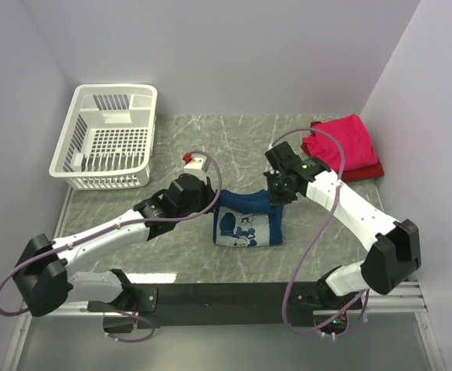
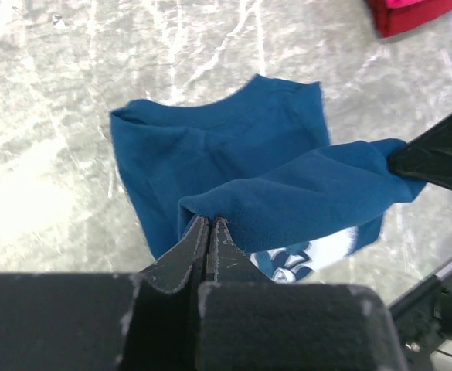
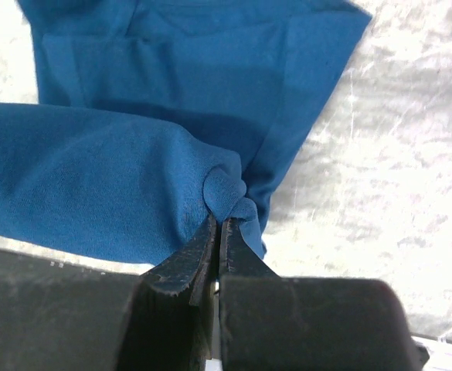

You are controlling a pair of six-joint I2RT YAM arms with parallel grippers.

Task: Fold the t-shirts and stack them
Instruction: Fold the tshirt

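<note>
The navy blue t-shirt with the white cartoon print lies partly folded mid-table, its far edge lifted between both grippers. My left gripper is shut on the shirt's left corner; the left wrist view shows the jaws pinching blue cloth. My right gripper is shut on the right corner; the right wrist view shows the jaws clamped on bunched cloth. The folded pinkish-red shirt lies on a darker red one at the far right.
A white slotted plastic basket stands at the far left of the grey marble table. Purple cables loop over both arms. Walls close in on both sides and the back.
</note>
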